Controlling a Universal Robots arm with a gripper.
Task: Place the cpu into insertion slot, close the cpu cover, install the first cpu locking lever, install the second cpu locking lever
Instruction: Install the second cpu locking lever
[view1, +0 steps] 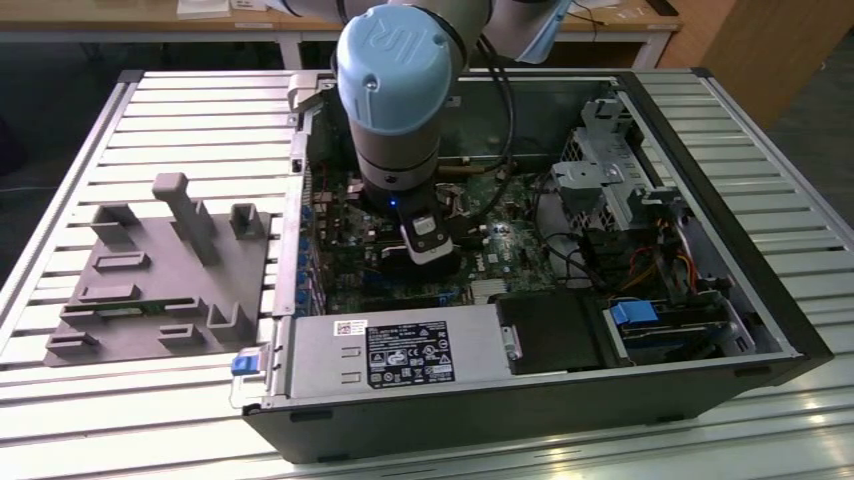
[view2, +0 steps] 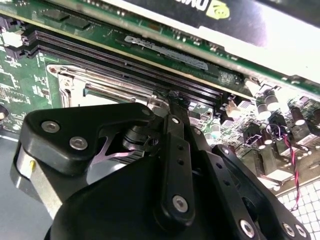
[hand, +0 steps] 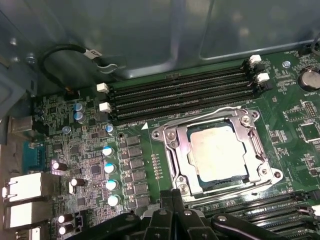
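Observation:
The cpu (hand: 217, 151), a dull silver square, lies in the insertion slot (hand: 176, 150) on the green motherboard. The cpu cover (hand: 186, 156), a silver frame with a window, lies flat over its edges. A thin wire lever (hand: 200, 116) runs along one side of the frame; whether it is latched I cannot tell. My gripper (hand: 175, 197) hangs just off one edge of the socket, its black fingers drawn together with nothing between them. In the second wrist view the gripper (view2: 167, 102) hides most of the socket rim (view2: 75, 80). In the exterior view the gripper (view1: 424, 250) reaches down into the open case.
Long black memory slots (hand: 180, 95) flank the socket. Capacitors (hand: 107, 167) and rear ports (hand: 25, 187) stand nearby. An expansion card (view2: 210, 20) lies close beside the socket. A power supply (view1: 400, 350), a drive cage (view1: 614, 190) and the case walls hem the arm in. A grey fixture board (view1: 160, 270) lies outside.

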